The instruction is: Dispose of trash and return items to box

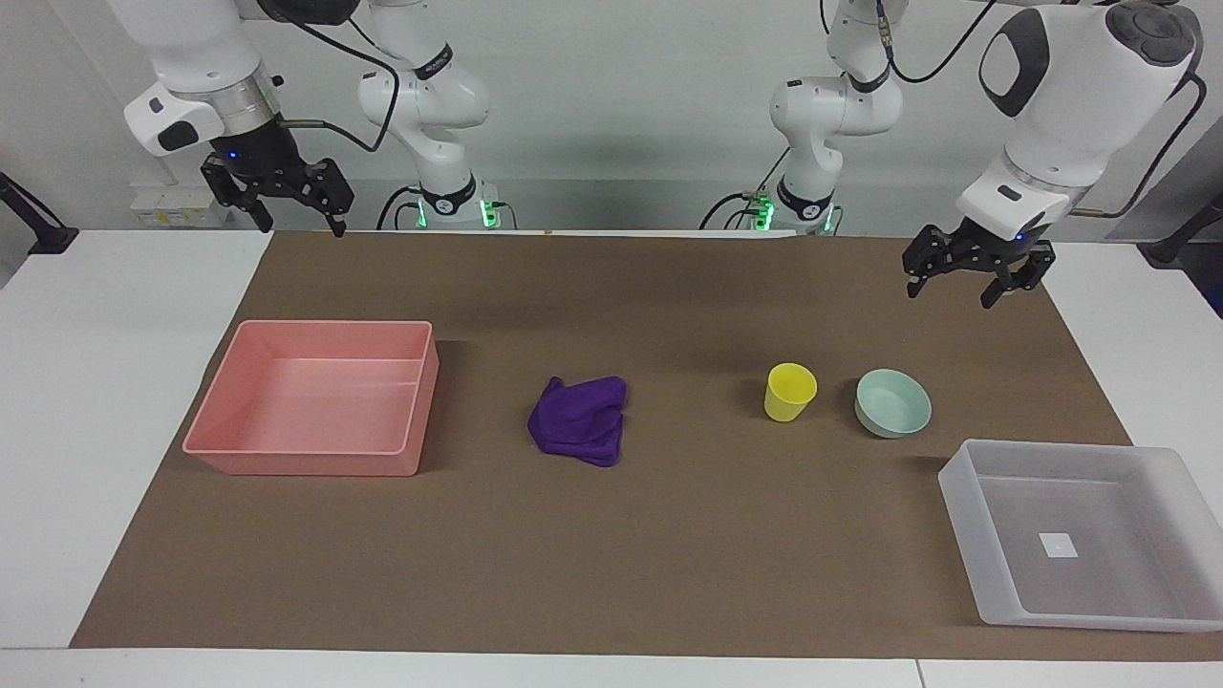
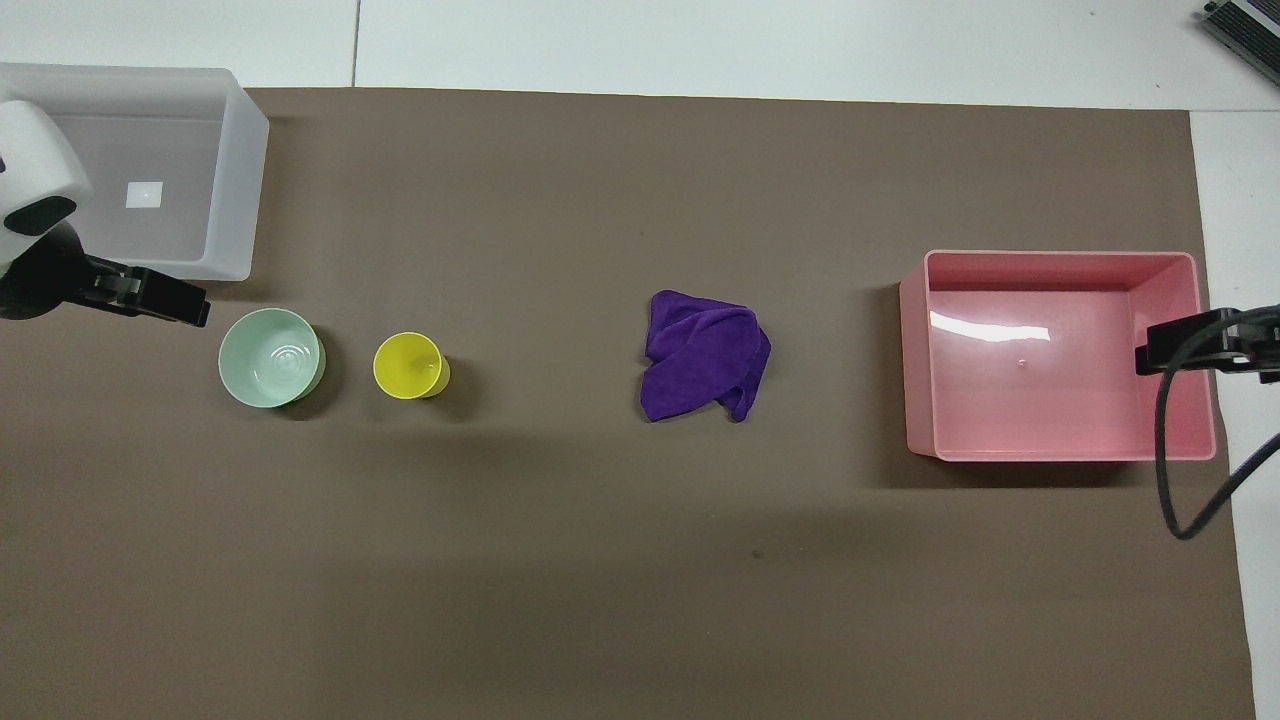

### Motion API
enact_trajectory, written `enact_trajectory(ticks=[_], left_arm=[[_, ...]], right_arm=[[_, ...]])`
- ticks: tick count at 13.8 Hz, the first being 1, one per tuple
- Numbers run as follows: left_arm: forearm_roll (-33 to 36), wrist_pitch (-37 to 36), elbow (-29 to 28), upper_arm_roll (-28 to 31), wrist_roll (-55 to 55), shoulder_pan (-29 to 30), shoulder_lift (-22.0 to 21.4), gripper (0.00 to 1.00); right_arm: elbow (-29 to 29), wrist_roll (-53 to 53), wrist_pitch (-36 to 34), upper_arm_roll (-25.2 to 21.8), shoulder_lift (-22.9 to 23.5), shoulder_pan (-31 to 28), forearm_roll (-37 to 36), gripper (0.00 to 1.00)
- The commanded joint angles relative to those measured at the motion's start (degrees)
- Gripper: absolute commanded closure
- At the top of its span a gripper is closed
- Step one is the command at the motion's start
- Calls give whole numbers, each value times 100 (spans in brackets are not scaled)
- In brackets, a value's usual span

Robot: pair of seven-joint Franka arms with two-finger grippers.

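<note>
The purple cloth (image 1: 580, 421) (image 2: 705, 354) lies crumpled on the brown mat near the middle. The yellow cup (image 1: 789, 392) (image 2: 409, 366) stands upright beside the mint-green bowl (image 1: 892, 403) (image 2: 271, 357), toward the left arm's end. The translucent tray (image 1: 965, 497) (image 2: 245, 180) with its white sticker is empty, farther from the robots than the bowl. My left gripper (image 1: 949, 294) (image 2: 190, 305) is open and empty in the air over the mat by the bowl. My right gripper (image 1: 301, 225) (image 2: 1165, 350) is open and empty, held high at the right arm's end.
An empty pink bin (image 1: 229, 401) (image 2: 915, 350) stands on the mat at the right arm's end; in the overhead view the right gripper overlaps its outer wall. The brown mat (image 1: 669, 554) covers most of the white table.
</note>
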Motion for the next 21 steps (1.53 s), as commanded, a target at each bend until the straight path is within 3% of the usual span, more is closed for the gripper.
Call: enact_trajectory(ticks=[1,10,15,18,21], left_arm=[[92,68,-178,-33,-64,30,-168,0],[92,358,-248,-33,-64,39,-168,0],[92,726,-563,-42,-37,188,-177,0],[92,1532,-1160,-42,6,364,-116,0],[92,2491,-1977,-42,15,522,-115,0]], right_arm=[[-220,-216,123,8,-167,-58,24,0],[-247,-207,123,8,-175,-58,24,0],[-264,-67,237,8,-176,4,24,0],[-282,-57,429,26,-132,21,24,0],[-815,231,1350,87,-88,362,24,0]])
